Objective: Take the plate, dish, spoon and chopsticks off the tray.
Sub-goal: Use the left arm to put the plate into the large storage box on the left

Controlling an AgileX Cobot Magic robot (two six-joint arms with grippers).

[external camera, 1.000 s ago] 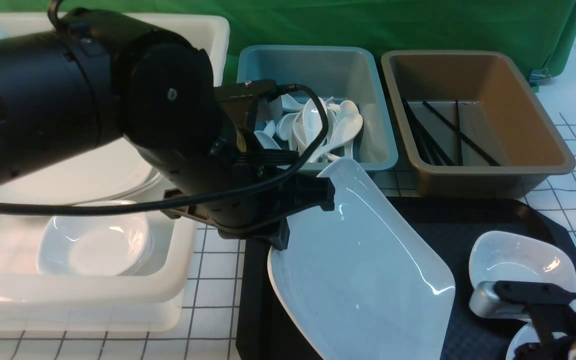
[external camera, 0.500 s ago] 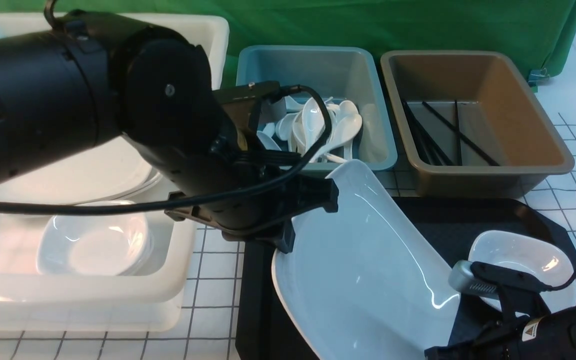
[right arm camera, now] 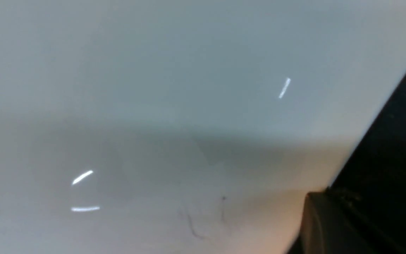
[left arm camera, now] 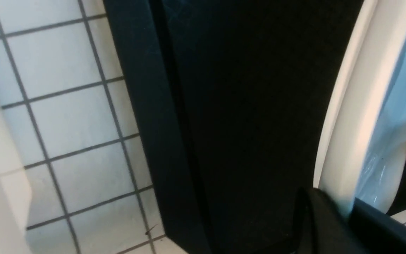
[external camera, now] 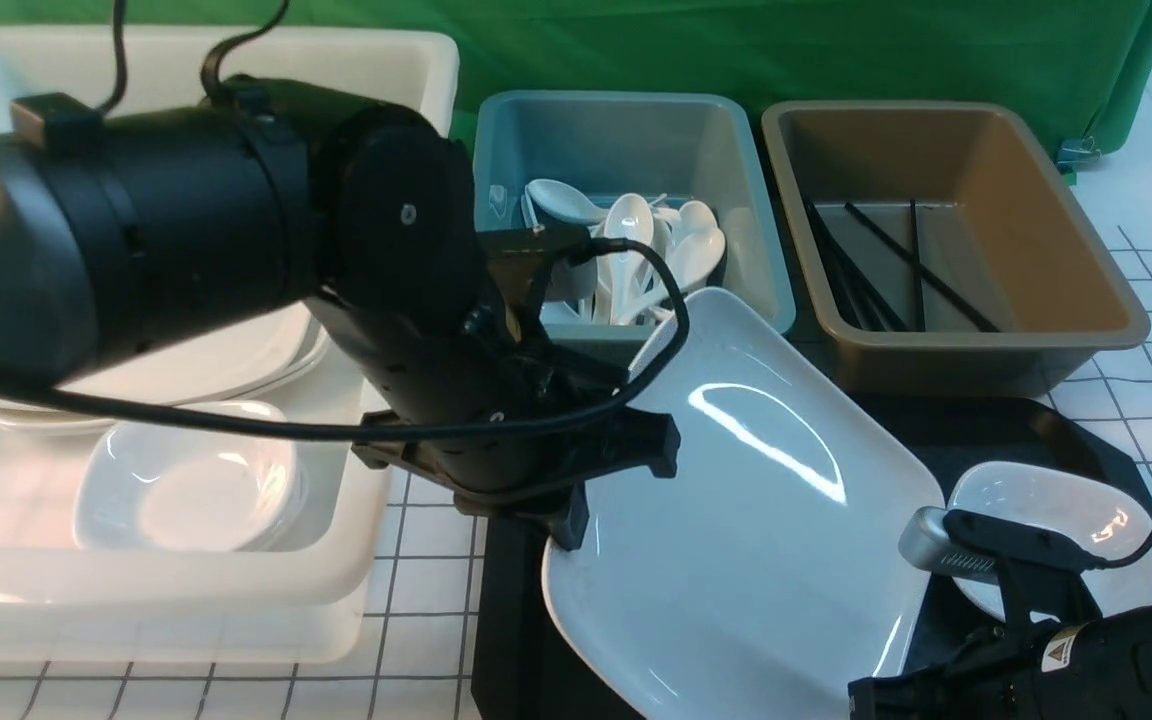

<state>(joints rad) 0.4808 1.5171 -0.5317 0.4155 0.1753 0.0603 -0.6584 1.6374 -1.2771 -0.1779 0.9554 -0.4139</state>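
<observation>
The large white plate (external camera: 746,520) hangs tilted over the left half of the black tray (external camera: 996,430). My left gripper (external camera: 601,480) is shut on its left rim. The left wrist view shows the jaws (left arm camera: 347,211) pinching the plate's rim (left arm camera: 358,123) above the tray (left arm camera: 241,106). A small white dish (external camera: 1056,510) sits on the tray's right side. My right arm (external camera: 1086,650) is low at the front right and its gripper tips are hidden there. Its wrist view is filled by the plate (right arm camera: 153,106), with one dark finger (right arm camera: 330,229) at the plate's edge. Spoons (external camera: 636,250) and chopsticks (external camera: 886,260) lie in the tubs behind.
A big white tub (external camera: 376,560) on the left holds plates and a small dish (external camera: 186,490). The blue tub (external camera: 636,120) and brown tub (external camera: 1036,180) stand behind the tray, against a green cloth. The table has a grid pattern.
The left arm has turned the plate flatter and its right edge stops just short of the dish. The right arm has come in from the bottom right toward the plate.
</observation>
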